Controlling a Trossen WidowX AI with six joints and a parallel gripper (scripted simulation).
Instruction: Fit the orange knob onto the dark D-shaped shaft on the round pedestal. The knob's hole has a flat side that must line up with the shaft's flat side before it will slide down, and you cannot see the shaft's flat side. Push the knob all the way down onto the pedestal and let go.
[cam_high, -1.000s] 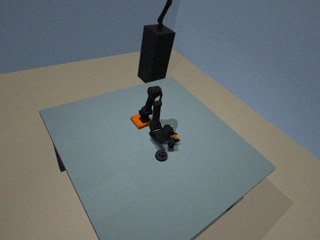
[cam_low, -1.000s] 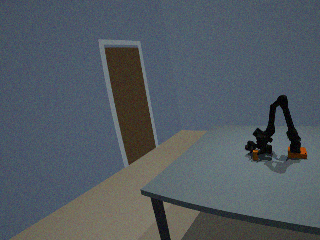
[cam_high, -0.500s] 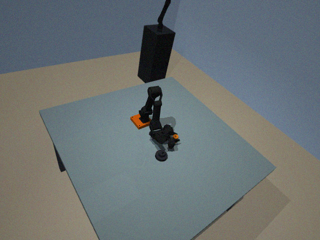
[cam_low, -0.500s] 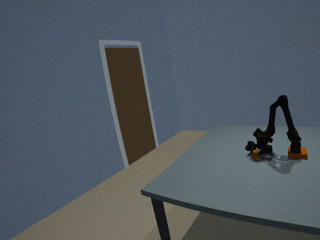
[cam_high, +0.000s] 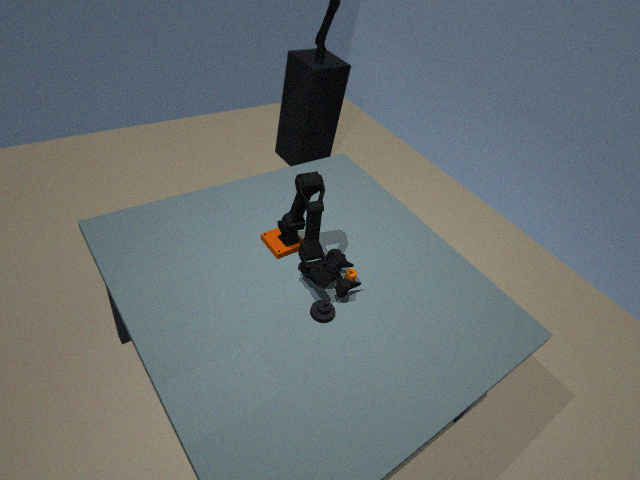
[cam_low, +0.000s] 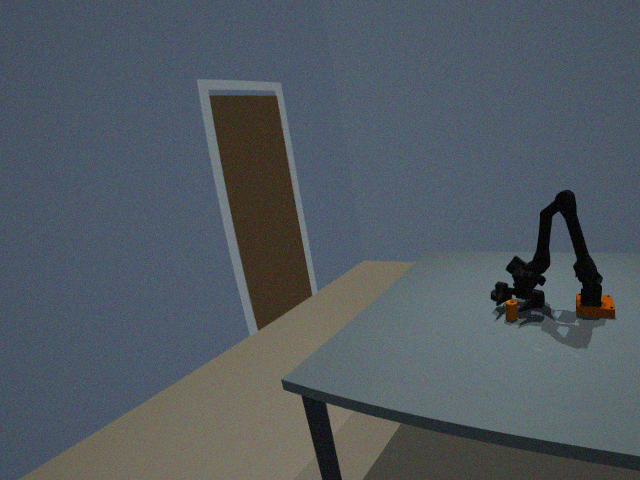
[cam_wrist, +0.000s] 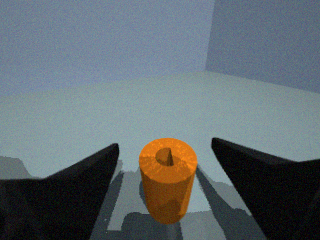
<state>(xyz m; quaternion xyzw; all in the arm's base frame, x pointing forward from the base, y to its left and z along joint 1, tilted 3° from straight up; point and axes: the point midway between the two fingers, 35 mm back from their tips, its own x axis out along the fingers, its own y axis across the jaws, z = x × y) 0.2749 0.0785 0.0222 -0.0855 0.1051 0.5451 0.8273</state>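
Observation:
The orange knob (cam_high: 351, 274) (cam_low: 511, 310) (cam_wrist: 167, 179) stands upright on the grey table, its D-shaped hole facing up. My gripper (cam_high: 348, 282) (cam_low: 511, 302) (cam_wrist: 165, 144) is low at the table and open. Its two dark fingers stand on either side of the knob with clear gaps, not touching it. The dark round pedestal (cam_high: 322, 312) with its short shaft stands apart from the knob, a little nearer the front left in the top view. It does not show in the wrist view.
The arm's orange base plate (cam_high: 278, 243) (cam_low: 595, 306) sits near the table's middle. A tall black box (cam_high: 310, 105) stands on the floor behind the table (cam_high: 217, 330). A brown door (cam_low: 255, 206) is in the far wall.

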